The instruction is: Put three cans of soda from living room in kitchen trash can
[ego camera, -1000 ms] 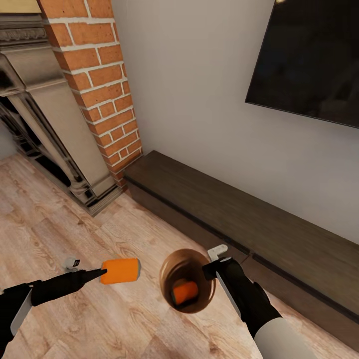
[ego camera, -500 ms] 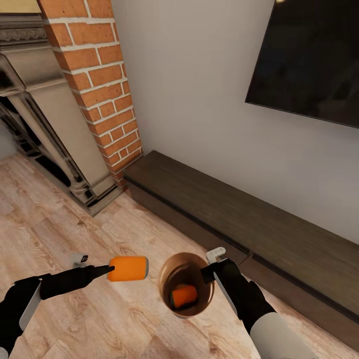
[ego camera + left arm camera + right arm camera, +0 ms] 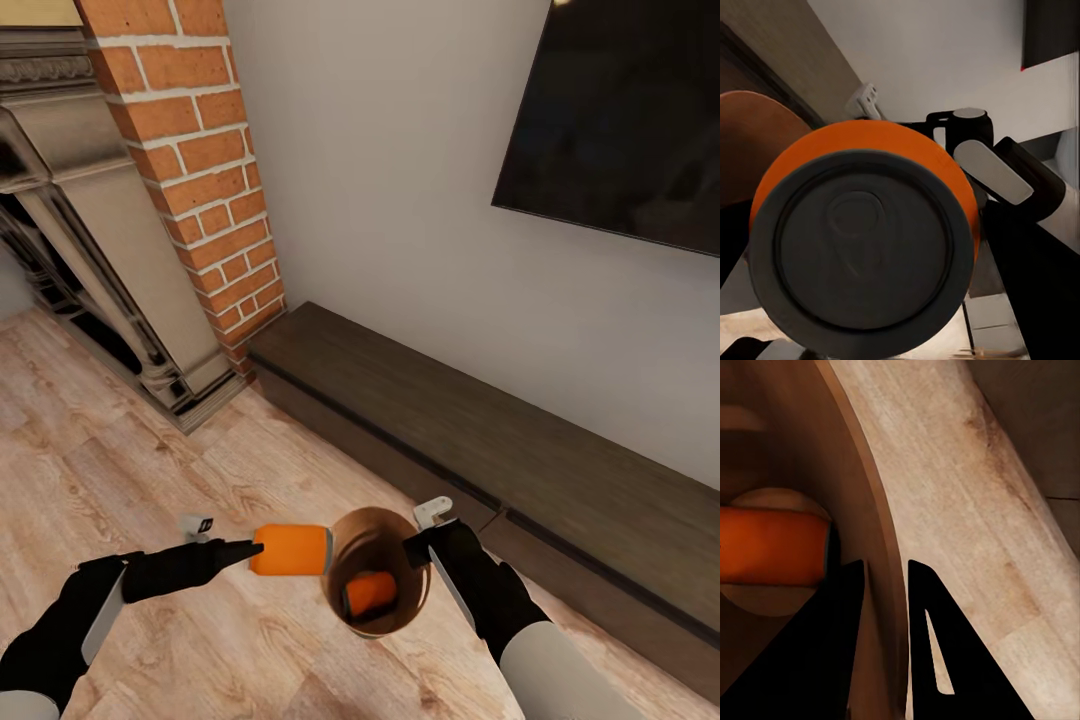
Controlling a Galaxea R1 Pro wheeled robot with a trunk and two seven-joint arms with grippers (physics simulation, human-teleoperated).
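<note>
While the trash can (image 3: 378,572) hangs above the wood floor (image 3: 150,470), the right gripper (image 3: 428,540) is clamped on its rim, one finger inside the wall and one outside, as the right wrist view shows; held so, the copper-brown mouth faces up and stays reachable. One soda can (image 3: 370,592) lies on its side at the bottom of the bin. Second soda can (image 3: 291,551): closed in the left gripper (image 3: 255,550), held lying sideways with its far end just beside the bin's rim, apparently so it can be carried over the opening and let fall; the left wrist view shows its grey lid end-on. Third can: location cannot be told. Surroundings: long low dark cabinet (image 3: 520,450) along the wall, just beyond the bin; black TV (image 3: 620,120) above it; red-brick fireplace column (image 3: 200,170) well apart. Obstruction, by judgement: the near rim, which the can must clear.
</note>
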